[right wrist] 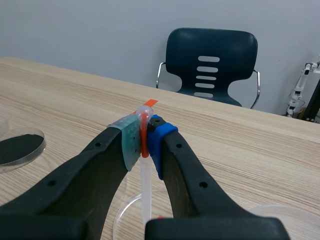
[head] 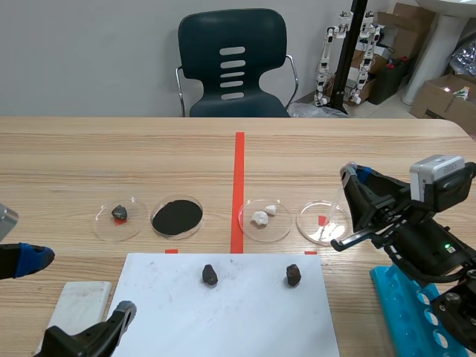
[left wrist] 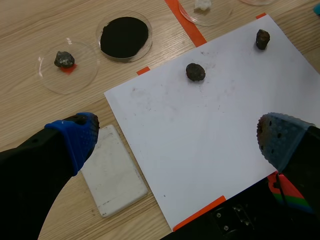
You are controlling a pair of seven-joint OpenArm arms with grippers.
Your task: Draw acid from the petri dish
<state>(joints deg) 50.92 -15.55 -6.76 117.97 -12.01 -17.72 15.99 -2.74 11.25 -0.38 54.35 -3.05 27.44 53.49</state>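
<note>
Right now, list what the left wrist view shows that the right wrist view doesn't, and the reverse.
Only the left wrist view: the open left pincer, a white sheet bearing two rocks, a white slab beside it, and a dish holding a third rock.
Only the right wrist view: the right pincer shut on a pipette, a clear dish below its tip, and a chair behind the table.
Both: the black-powder dish and the table.
</note>
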